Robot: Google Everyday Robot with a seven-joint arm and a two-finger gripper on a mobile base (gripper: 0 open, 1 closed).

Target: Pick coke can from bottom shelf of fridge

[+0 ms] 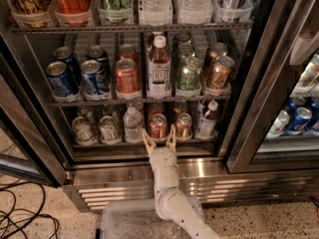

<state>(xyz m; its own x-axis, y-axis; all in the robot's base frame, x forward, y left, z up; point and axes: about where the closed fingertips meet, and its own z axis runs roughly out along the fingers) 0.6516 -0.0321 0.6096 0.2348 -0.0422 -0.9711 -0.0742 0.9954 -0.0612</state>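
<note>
The fridge (35, 128) stands open with its dark shelves in view. On the bottom shelf (99, 144) the small red coke can (158, 124) with a silver lid stands at the front of the middle lane. My gripper (159, 134) is on a white arm reaching up from the lower middle. It sits just in front of and below the can, at the shelf's front rail. Its two tan fingers (147, 141) are spread apart, one on each side of the can's lower part, and are not closed on it.
A clear water bottle (132, 124) stands left of the can and a copper-orange can (183, 125) right of it. Green-and-silver cans (108, 128) and a brown bottle (207, 119) flank them. The louvred steel base (119, 190) lies below. Cables (20, 213) lie on the floor at left.
</note>
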